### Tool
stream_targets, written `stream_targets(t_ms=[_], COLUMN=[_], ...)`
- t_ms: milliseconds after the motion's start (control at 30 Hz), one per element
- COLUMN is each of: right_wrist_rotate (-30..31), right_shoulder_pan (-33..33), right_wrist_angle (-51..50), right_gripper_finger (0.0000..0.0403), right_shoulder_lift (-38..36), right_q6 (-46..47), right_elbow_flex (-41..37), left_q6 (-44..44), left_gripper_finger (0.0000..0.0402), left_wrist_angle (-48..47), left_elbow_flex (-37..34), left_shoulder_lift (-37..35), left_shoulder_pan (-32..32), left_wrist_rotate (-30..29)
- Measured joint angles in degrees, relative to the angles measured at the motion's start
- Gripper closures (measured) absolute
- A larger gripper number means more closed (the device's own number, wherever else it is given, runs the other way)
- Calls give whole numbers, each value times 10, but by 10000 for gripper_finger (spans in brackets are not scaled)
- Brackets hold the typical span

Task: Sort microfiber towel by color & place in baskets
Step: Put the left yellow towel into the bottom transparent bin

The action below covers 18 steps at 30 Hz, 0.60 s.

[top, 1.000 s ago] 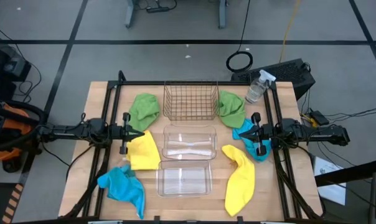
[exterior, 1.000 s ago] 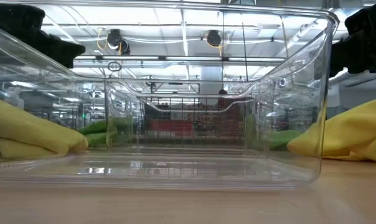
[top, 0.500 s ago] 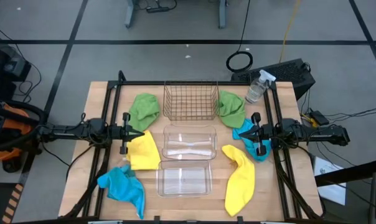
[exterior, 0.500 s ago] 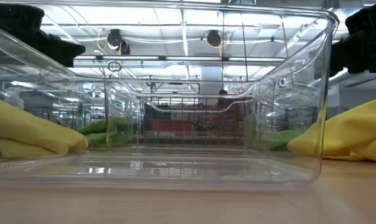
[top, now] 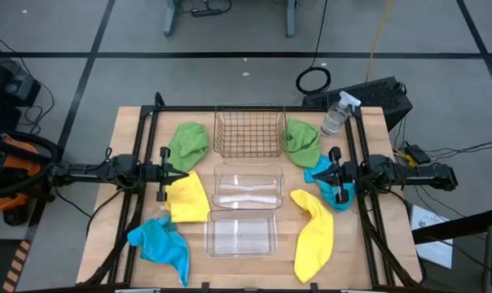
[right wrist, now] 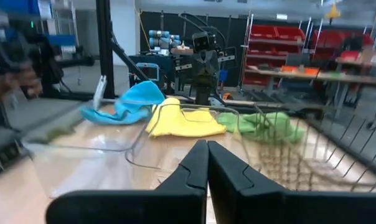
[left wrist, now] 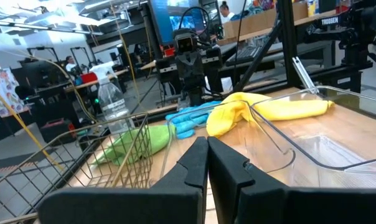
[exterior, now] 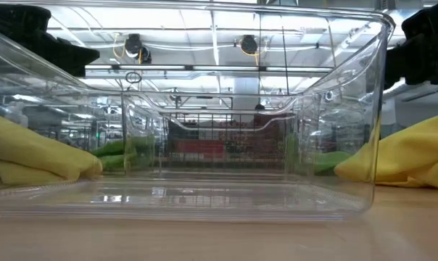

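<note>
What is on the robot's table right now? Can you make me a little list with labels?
green towels: one left of the wire basket, one right of it
yellow towels: one left of the clear baskets, one right
blue towels: one front left, one under the right arm
clear baskets: two, middle and front, both empty
spray bottle: back right corner
left end effector: shut, holding nothing
right end effector: shut, holding nothing
</note>
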Motion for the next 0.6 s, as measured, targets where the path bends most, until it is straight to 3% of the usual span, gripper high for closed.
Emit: stream_targets(t_ms=[167, 367, 600], right_wrist_rotate=[0, 1, 1], right_shoulder_pan=[0, 0, 0], right_wrist_angle=[1, 2, 0], right_gripper_finger=[403, 403, 403], right_shoulder_lift=[0, 0, 1], right_q6=[49, 50, 78], right_elbow_flex=[0, 0, 0], left_q6=[-33, -72, -106], left_gripper_finger=[384, 384, 384], left_wrist_angle=[-5, 21, 16], left_elbow_flex=[0, 3, 60], left_shoulder_lift=[0, 1, 9], left_shoulder_pan=[0, 0, 0], left_wrist_rotate=[-1, -53, -62])
